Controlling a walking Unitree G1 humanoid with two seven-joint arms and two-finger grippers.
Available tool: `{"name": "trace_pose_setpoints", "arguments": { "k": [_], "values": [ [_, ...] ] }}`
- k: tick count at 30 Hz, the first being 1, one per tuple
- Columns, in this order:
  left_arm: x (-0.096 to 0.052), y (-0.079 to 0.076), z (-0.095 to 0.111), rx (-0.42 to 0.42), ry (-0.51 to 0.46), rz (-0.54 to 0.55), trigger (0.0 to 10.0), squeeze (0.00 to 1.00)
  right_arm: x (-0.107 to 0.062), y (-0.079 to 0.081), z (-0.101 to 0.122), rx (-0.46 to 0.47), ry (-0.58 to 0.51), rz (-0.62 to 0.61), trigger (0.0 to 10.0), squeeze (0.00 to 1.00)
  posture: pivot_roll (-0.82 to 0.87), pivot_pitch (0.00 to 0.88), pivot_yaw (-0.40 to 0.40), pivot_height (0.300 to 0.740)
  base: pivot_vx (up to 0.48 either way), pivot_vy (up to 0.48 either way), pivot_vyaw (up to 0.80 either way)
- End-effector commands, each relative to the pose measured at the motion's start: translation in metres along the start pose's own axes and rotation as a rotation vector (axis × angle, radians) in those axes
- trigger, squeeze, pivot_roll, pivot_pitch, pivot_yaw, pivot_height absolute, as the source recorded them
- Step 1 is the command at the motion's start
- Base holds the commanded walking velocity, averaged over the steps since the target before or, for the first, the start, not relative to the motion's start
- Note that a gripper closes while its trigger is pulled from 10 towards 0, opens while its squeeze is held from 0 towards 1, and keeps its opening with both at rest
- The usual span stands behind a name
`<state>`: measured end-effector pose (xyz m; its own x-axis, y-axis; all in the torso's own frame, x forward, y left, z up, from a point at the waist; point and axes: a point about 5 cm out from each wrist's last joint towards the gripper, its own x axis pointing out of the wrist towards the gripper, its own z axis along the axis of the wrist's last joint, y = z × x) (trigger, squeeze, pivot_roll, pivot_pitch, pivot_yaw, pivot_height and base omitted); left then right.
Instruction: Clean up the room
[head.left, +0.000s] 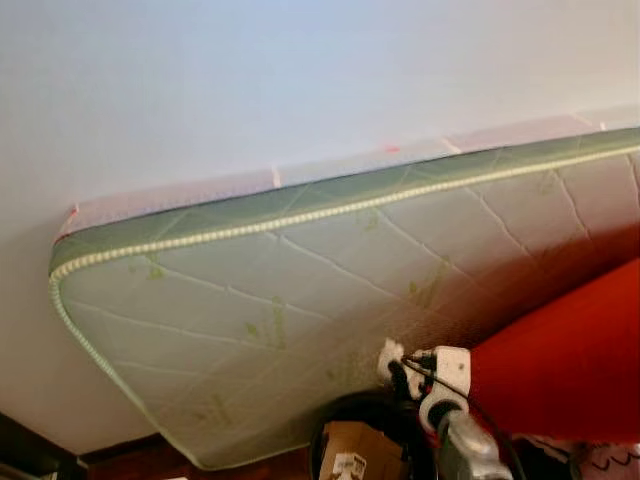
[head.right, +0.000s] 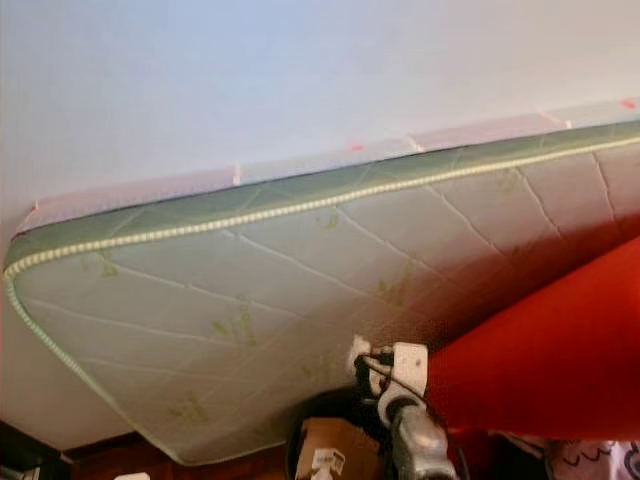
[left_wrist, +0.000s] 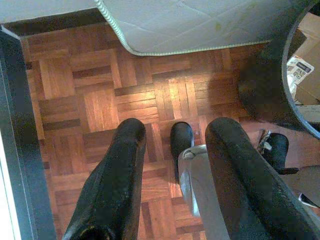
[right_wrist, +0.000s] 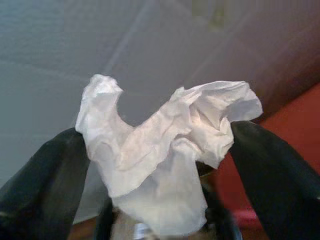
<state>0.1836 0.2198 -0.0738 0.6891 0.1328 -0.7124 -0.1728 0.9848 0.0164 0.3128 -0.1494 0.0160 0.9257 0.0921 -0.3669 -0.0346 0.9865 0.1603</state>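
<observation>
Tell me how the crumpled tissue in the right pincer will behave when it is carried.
The tissue looks thin and creased, so it is probably very light and floppy. It bulges loosely between the right pincer fingers, so it may slip out or tear if tugged.

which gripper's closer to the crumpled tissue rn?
Right. The right gripper holds the crumpled tissue between its fingers, raised before the mattress. The left gripper hangs open, low over the parquet floor, away from it.

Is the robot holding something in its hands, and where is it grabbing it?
The right gripper holds a crumpled white tissue, pinched between its fingers at the tissue's sides. The left gripper is open and holds nothing.
</observation>
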Motion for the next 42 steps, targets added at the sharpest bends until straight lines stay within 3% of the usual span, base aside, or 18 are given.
{"name": "trace_pose_setpoints", "arguments": {
  "k": [1,4,7,9,13,14,16,19,21,22,24,28,30,33,35,37,40,42],
  "values": [
    [-0.003,0.001,-0.011,0.005,0.040,0.005,10.0,0.00,-0.008,0.002,-0.033,-0.163,0.208,0.012,10.0,0.00,0.06,0.157,-0.027,0.740,0.000,0.000,0.00],
    [-0.003,0.001,-0.011,0.003,0.039,0.004,10.0,0.00,-0.023,-0.007,-0.063,-0.327,0.395,-0.018,10.0,0.00,0.07,0.157,-0.031,0.740,0.000,0.000,0.00],
    [-0.003,0.002,-0.010,0.000,0.038,0.005,10.0,0.00,-0.025,-0.009,-0.066,-0.188,0.374,-0.053,10.0,0.00,0.07,0.161,-0.029,0.740,0.000,0.000,0.00],
    [-0.003,0.002,-0.011,0.002,0.039,0.004,10.0,0.00,-0.023,-0.009,-0.061,-0.176,0.325,-0.059,10.0,0.00,0.06,0.162,-0.026,0.740,0.000,0.000,0.00],
    [-0.003,0.003,-0.011,0.005,0.040,0.004,10.0,0.00,-0.007,-0.006,-0.010,-0.090,-0.011,-0.060,10.0,0.00,0.06,0.162,-0.027,0.740,0.000,0.000,0.00],
    [-0.003,0.003,-0.011,0.005,0.040,0.004,10.0,0.00,-0.007,-0.006,-0.010,-0.090,-0.011,-0.060,10.0,0.00,0.06,0.162,-0.027,0.740,0.000,0.000,0.00],
    [-0.003,0.003,-0.011,0.004,0.039,0.005,10.0,0.00,-0.006,-0.004,-0.016,-0.135,0.079,-0.049,10.0,0.00,0.06,0.160,-0.029,0.740,0.000,0.000,0.00],
    [-0.003,0.003,-0.011,0.003,0.041,0.005,10.0,0.00,-0.022,-0.008,-0.063,-0.332,0.403,-0.045,10.0,0.00,0.06,0.157,-0.030,0.740,0.000,0.000,0.00],
    [-0.003,0.003,-0.011,0.003,0.041,0.004,10.0,0.00,-0.026,-0.010,-0.069,-0.296,0.426,-0.055,10.0,0.00,0.07,0.159,-0.031,0.740,0.000,0.000,0.00],
    [-0.003,0.003,-0.011,0.002,0.042,0.005,10.0,0.00,-0.026,-0.009,-0.069,-0.209,0.402,-0.071,10.0,0.00,0.06,0.160,-0.029,0.740,0.000,0.000,0.00],
    [-0.003,0.003,-0.012,0.002,0.044,0.005,10.0,0.00,-0.023,-0.008,-0.062,-0.182,0.327,-0.076,10.0,0.00,0.06,0.160,-0.028,0.740,0.000,0.000,0.00],
    [-0.004,0.004,-0.012,0.007,0.047,0.002,10.0,0.00,-0.004,-0.001,-0.004,-0.064,-0.039,-0.079,10.0,0.00,0.06,0.161,-0.024,0.740,0.000,0.000,0.00],
    [-0.004,0.004,-0.012,0.007,0.046,0.002,10.0,0.00,-0.001,0.000,0.007,-0.050,-0.076,-0.079,10.0,0.00,0.06,0.161,-0.024,0.740,0.000,0.000,0.00],
    [-0.004,0.003,-0.012,0.007,0.046,0.002,10.0,0.00,0.001,0.002,0.001,-0.113,0.020,-0.074,10.0,0.00,0.06,0.156,-0.027,0.740,0.000,0.000,0.00],
    [-0.003,0.003,-0.011,0.006,0.042,0.002,10.0,0.00,-0.018,-0.010,-0.055,-0.308,0.364,-0.133,10.0,0.00,0.07,0.152,-0.030,0.740,0.000,0.000,0.00],
    [-0.003,0.002,-0.011,0.007,0.041,0.002,10.0,0.00,-0.027,-0.017,-0.069,-0.286,0.445,-0.190,10.0,0.00,0.07,0.152,-0.030,0.740,0.000,0.000,0.00],
    [-0.003,0.003,-0.011,0.006,0.041,0.002,10.0,0.00,-0.032,-0.018,-0.077,-0.168,0.473,-0.222,10.0,0.00,0.06,0.155,-0.027,0.740,0.000,0.000,0.00],
    [-0.003,0.003,-0.012,0.009,0.045,0.002,10.0,0.00,-0.022,-0.007,-0.059,-0.105,0.304,-0.154,10.0,0.00,0.06,0.158,-0.023,0.740,0.000,0.000,0.00]
  ]
}}
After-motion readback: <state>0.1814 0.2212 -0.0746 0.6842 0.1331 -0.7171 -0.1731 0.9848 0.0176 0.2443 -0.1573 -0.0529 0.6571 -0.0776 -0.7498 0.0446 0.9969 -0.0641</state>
